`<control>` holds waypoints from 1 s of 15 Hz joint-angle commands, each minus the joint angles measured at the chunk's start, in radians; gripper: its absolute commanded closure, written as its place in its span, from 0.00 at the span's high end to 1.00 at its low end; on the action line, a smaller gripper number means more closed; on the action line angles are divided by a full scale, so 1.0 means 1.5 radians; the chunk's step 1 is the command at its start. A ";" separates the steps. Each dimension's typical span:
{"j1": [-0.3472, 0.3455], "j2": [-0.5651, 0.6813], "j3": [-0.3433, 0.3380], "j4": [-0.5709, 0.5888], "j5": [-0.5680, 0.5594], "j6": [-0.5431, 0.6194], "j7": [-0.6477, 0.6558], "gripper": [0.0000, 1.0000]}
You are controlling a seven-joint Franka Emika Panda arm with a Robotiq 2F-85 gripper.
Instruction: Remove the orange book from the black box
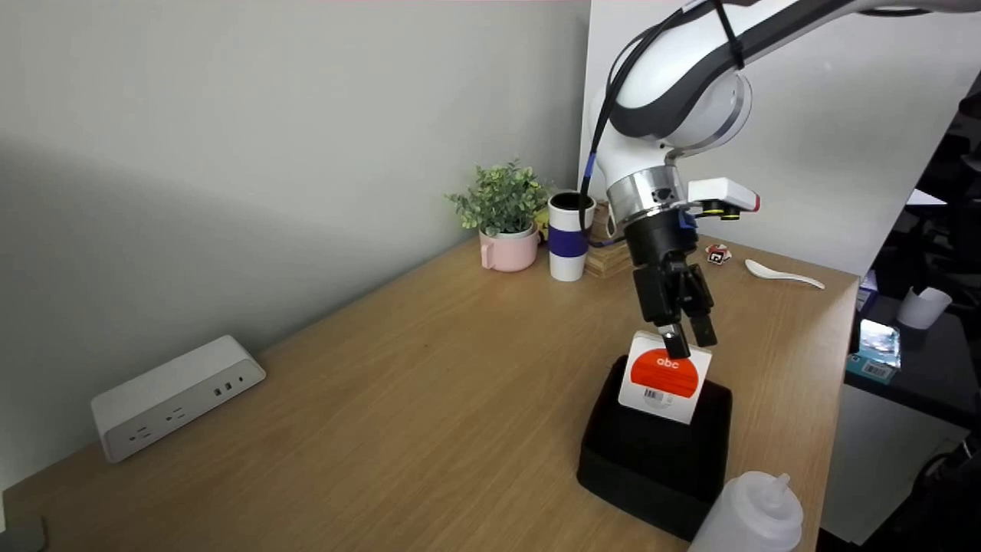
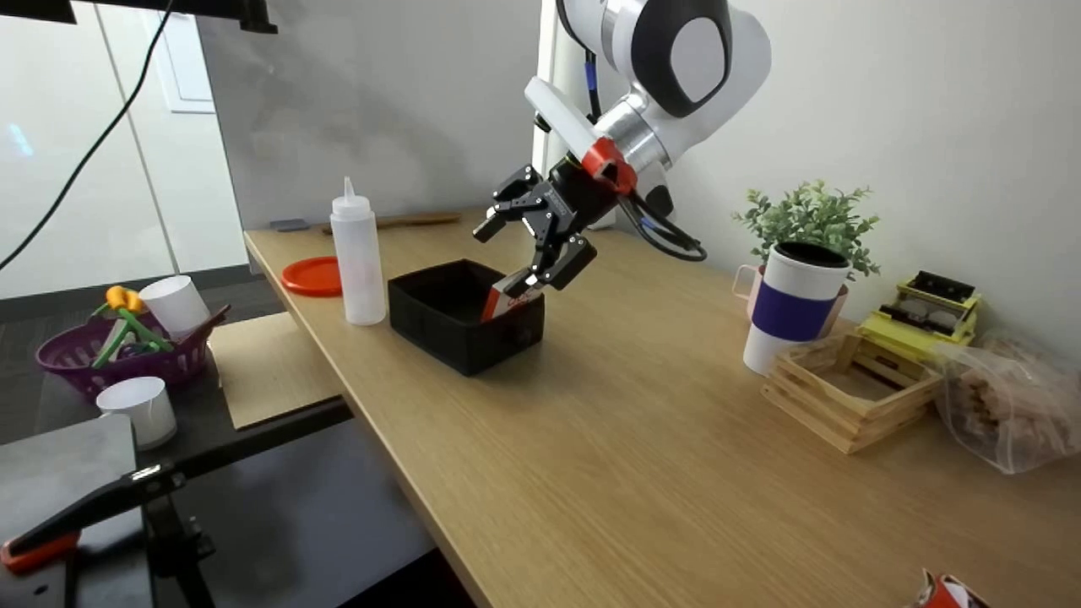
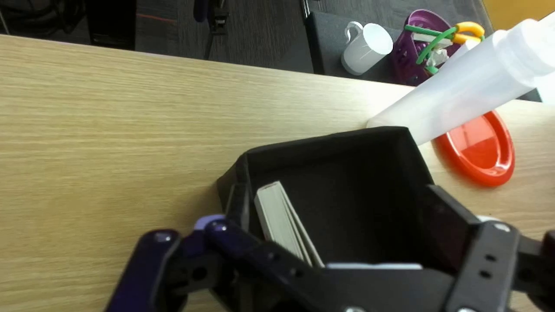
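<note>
Inside the black box [image 1: 651, 468], the orange book [image 1: 664, 372] stands tilted against one wall, its cover showing a round orange-red patch on white. Above its top edge my gripper [image 1: 690, 343] hangs open, one finger overlapping the book's upper part in both exterior views. In the wrist view the book [image 3: 282, 221] shows its page edges between the spread fingers, close to the left finger [image 3: 238, 203]; its lower end is hidden behind the gripper. The right finger [image 3: 448, 221] is well apart from it. Whether the left finger touches the book I cannot tell.
A squeeze bottle [image 2: 358, 262] stands right beside the box, with a red plate [image 2: 312, 276] behind it. The table edge [image 3: 173, 58] runs near the box. Farther off are a tumbler [image 2: 794, 308], a potted plant [image 1: 506, 203], a wooden crate [image 2: 844, 388] and a white power strip [image 1: 180, 399].
</note>
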State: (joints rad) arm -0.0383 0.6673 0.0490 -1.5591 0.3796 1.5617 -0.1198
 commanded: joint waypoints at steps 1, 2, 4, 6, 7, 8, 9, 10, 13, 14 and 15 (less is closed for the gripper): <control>-0.008 0.041 0.005 0.062 -0.013 -0.050 -0.004 1.00; -0.009 0.048 0.005 0.073 -0.014 -0.060 -0.004 1.00; -0.012 0.061 0.005 0.092 -0.015 -0.075 -0.006 1.00; -0.015 0.074 0.004 0.111 -0.018 -0.094 -0.010 1.00; -0.014 0.078 0.004 0.117 -0.022 -0.102 -0.010 1.00; -0.013 0.072 0.003 0.111 -0.024 -0.099 -0.009 1.00; -0.016 0.063 0.007 0.102 -0.019 -0.102 -0.016 1.00; -0.011 0.063 0.004 0.091 -0.015 -0.080 -0.002 1.00; -0.008 0.061 0.002 0.093 -0.022 -0.075 -0.008 1.00; -0.004 0.062 -0.001 0.095 -0.032 -0.061 -0.013 1.00; 0.000 0.065 -0.003 0.097 -0.044 -0.047 -0.017 1.00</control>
State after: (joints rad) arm -0.0484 0.7602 0.0480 -1.4227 0.3543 1.4485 -0.1313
